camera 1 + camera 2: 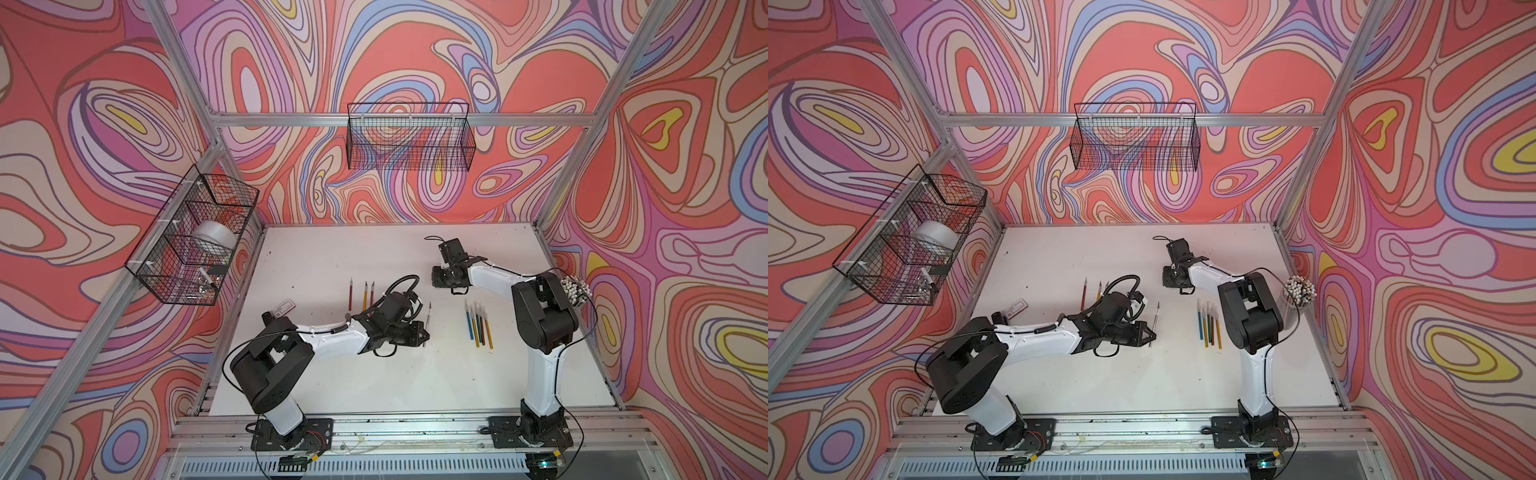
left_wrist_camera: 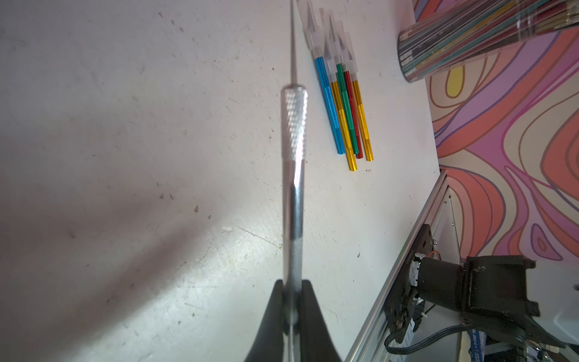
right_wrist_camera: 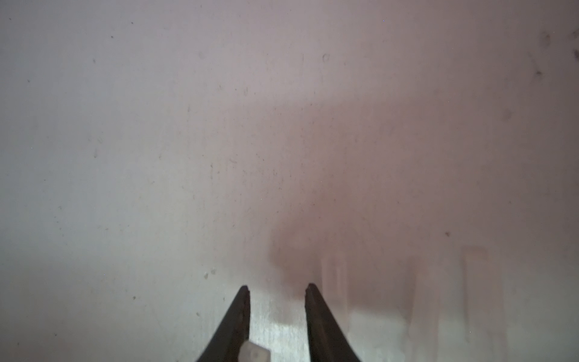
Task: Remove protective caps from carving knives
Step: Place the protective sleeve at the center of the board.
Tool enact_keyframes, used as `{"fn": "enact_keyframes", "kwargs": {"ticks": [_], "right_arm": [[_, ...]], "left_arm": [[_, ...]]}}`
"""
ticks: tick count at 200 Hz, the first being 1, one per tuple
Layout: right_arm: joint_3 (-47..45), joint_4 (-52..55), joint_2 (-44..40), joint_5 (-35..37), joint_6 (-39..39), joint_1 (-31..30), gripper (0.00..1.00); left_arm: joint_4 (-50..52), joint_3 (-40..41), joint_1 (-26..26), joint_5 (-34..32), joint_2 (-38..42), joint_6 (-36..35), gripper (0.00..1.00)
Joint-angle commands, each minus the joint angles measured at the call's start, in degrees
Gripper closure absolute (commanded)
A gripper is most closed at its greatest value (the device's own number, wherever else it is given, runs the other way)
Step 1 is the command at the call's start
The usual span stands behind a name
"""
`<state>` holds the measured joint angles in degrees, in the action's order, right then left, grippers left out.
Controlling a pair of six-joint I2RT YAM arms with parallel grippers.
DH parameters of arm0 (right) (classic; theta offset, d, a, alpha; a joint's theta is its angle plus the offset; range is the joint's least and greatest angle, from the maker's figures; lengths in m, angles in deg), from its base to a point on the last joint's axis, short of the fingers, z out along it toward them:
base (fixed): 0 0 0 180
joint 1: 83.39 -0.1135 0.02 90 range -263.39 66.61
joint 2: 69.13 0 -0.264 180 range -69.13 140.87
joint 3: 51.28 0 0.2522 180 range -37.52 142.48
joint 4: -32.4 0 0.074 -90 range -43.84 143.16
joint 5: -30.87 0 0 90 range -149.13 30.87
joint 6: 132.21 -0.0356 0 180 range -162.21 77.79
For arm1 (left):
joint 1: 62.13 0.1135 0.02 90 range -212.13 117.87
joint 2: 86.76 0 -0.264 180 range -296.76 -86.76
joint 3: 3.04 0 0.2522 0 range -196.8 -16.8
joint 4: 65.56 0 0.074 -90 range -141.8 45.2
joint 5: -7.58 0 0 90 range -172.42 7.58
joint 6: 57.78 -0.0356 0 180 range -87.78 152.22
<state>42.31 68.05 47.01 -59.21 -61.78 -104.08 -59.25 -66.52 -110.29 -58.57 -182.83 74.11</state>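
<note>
My left gripper point(image 2: 293, 283) is shut on the end of a silver carving knife point(image 2: 294, 125), whose thin bare blade points away from it. Both top views show this knife point(image 1: 427, 322) point(image 1: 1155, 320) held level over the table's middle. Several carving knives point(image 1: 478, 322) point(image 2: 341, 103) with blue, gold, green and red handles lie side by side, each under a translucent protective cap point(image 2: 316, 34). Three bare knives point(image 1: 365, 294) lie further left. My right gripper point(image 3: 277, 286) points down at the far table, open. A whitish cap point(image 3: 255, 354) sits loose against one finger; faint caps point(image 3: 333, 279) lie beside.
A clear cup of white-tipped sticks point(image 1: 575, 291) point(image 2: 470, 40) stands at the table's right edge behind the right arm. A small flat card point(image 1: 284, 308) lies near the left arm's elbow. Wire baskets point(image 1: 409, 141) point(image 1: 195, 237) hang on the back and left walls.
</note>
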Motion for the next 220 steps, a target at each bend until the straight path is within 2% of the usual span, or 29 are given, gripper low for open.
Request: {"fn": "enact_keyframes", "kwargs": {"ticks": [1, 50, 151, 220], "right_arm": [[0.5, 0.9, -2.7, -0.7, 0.1, 0.1, 0.68], [0.1, 1.0, -3.8, -1.0, 0.0, 0.2, 0.68], [-2.5, 0.1, -5.7, -1.9, -0.4, 0.1, 0.68], [-3.8, -0.4, -6.9, -2.5, -0.8, 0.1, 0.68]], "left_arm": [[0.1, -3.7, 0.2, 2.0, -2.7, 0.5, 1.00], [-1.4, -8.1, 1.4, 6.3, -8.6, 3.9, 1.00], [-4.4, -14.4, 4.7, 11.8, -16.4, 6.3, 0.99], [-4.9, -18.5, 6.3, 13.4, -20.0, 6.6, 0.99]]}}
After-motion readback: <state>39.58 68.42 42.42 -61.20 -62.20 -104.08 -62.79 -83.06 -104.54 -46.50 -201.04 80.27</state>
